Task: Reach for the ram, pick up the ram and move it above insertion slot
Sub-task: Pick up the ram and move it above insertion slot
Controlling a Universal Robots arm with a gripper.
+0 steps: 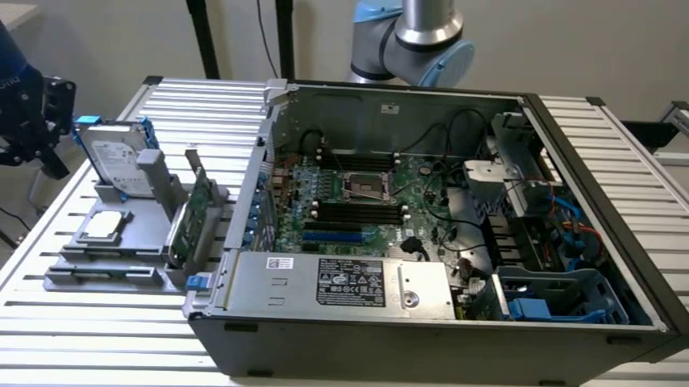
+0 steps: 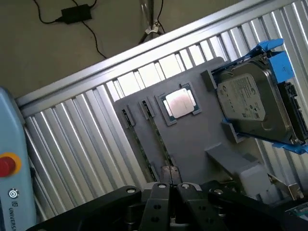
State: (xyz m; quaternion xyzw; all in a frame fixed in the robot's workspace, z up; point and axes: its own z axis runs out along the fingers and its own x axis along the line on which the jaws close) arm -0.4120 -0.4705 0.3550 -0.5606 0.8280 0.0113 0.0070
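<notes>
The ram (image 2: 157,139) shows as a thin greenish strip standing on edge in one of two narrow slots of a grey holder (image 2: 202,139). My gripper (image 2: 170,188) hovers above the holder's near end. Its dark fingers are pressed together and shut, with nothing between them. In the exterior view the gripper (image 1: 48,157) hangs at the far left, above and beside the grey holder (image 1: 102,270) and well away from the computer. The black memory slots (image 1: 356,211) lie on the motherboard inside the open computer case (image 1: 431,322).
The holder also carries a silver hard drive (image 2: 252,103) in a blue frame, a processor chip (image 2: 179,103) and a larger green card (image 1: 192,218) standing upright. All of it rests on a ribbed metal table (image 1: 97,339). A teach pendant (image 2: 12,163) lies beside the holder.
</notes>
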